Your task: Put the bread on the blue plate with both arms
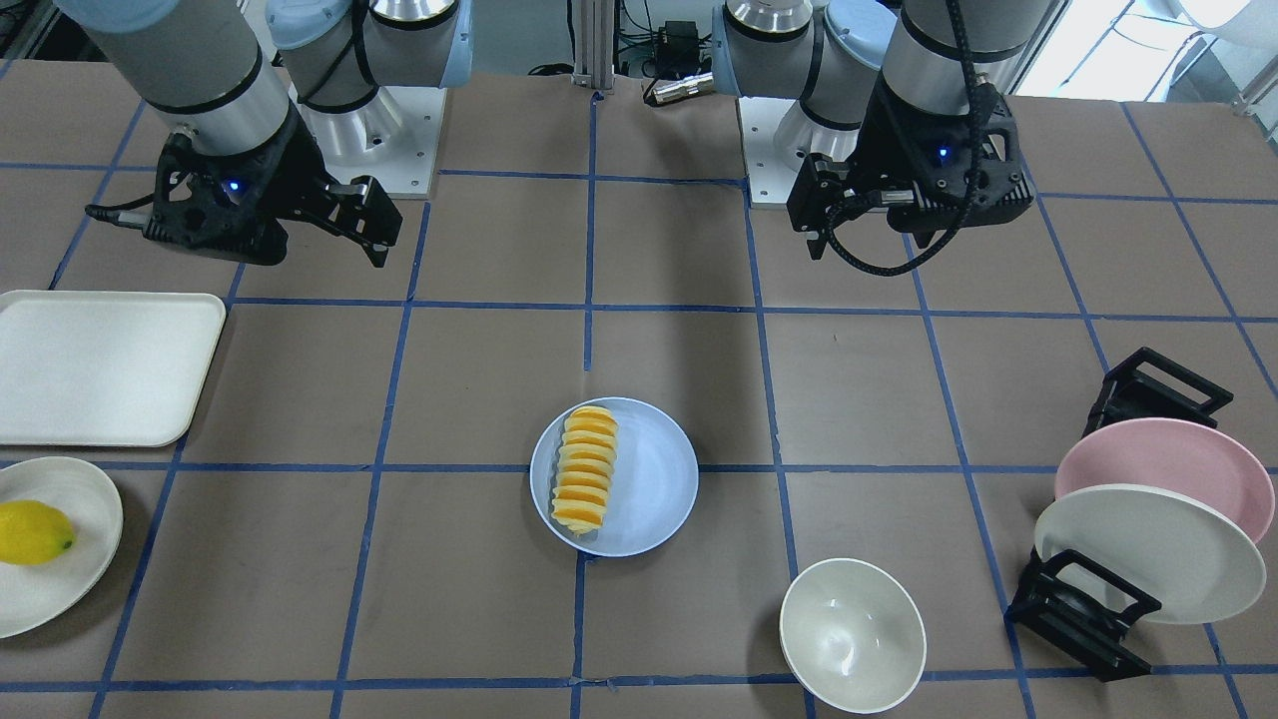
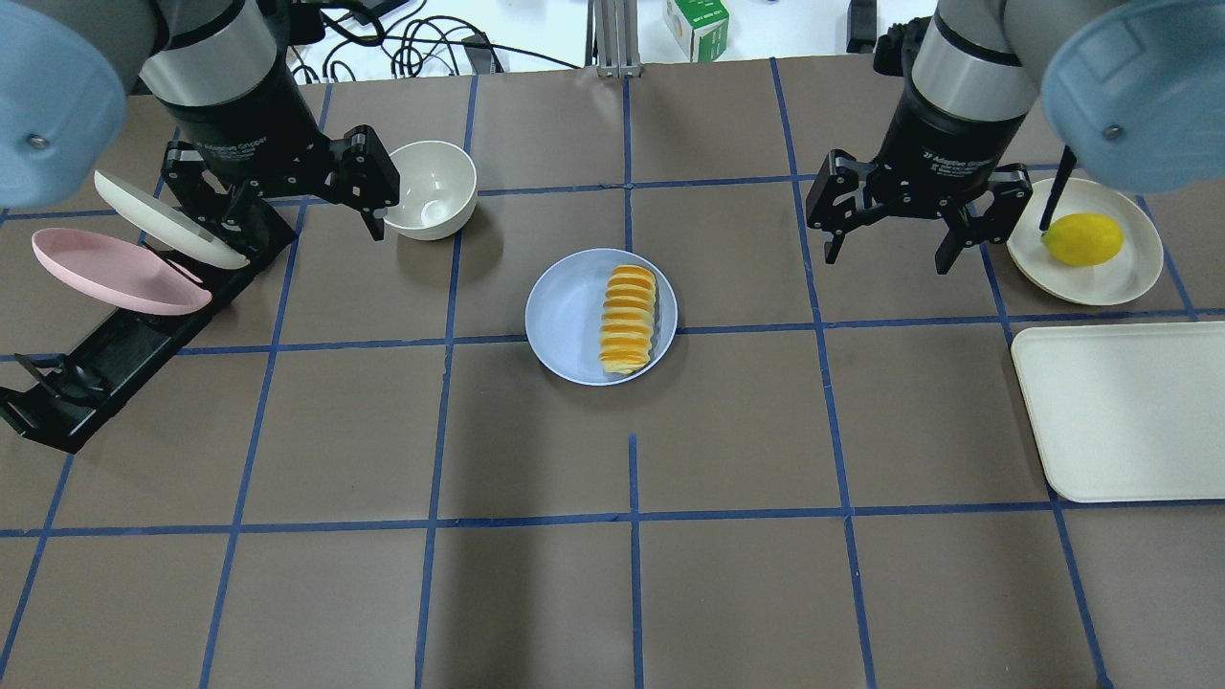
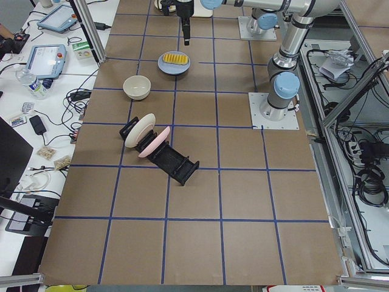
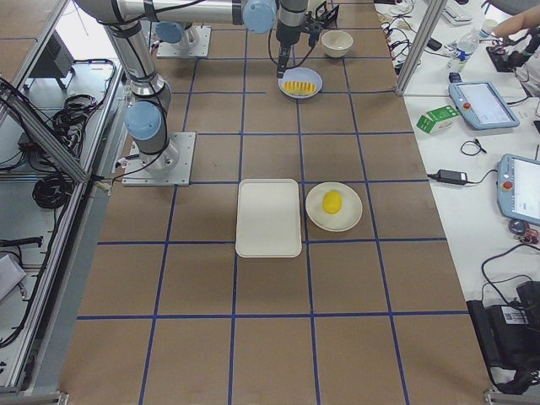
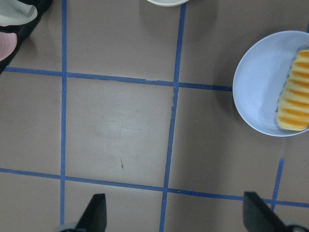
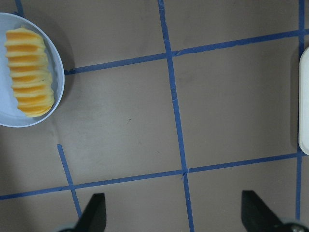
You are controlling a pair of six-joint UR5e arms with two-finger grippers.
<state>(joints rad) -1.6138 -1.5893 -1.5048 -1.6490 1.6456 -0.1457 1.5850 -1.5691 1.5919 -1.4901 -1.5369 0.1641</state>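
Note:
The bread [image 1: 586,467], a row of orange-crusted slices, lies on the blue plate [image 1: 654,479] at the table's middle, toward the plate's edge nearer my right arm. Bread [image 2: 629,319] and plate [image 2: 569,316] also show in the overhead view. My left gripper [image 2: 287,206] is open and empty, hovering above the table near the white bowl. My right gripper [image 2: 890,244] is open and empty, hovering near the lemon plate. In the left wrist view the bread [image 5: 295,104] is at the right edge. In the right wrist view it [image 6: 26,72] is at the upper left.
A white bowl [image 2: 431,187] sits by the left gripper. A black rack [image 2: 124,344] holds a pink plate [image 2: 115,273] and a cream plate [image 2: 172,225] on the left. A lemon [image 2: 1081,239] on a cream plate and a cream tray [image 2: 1124,411] are on the right.

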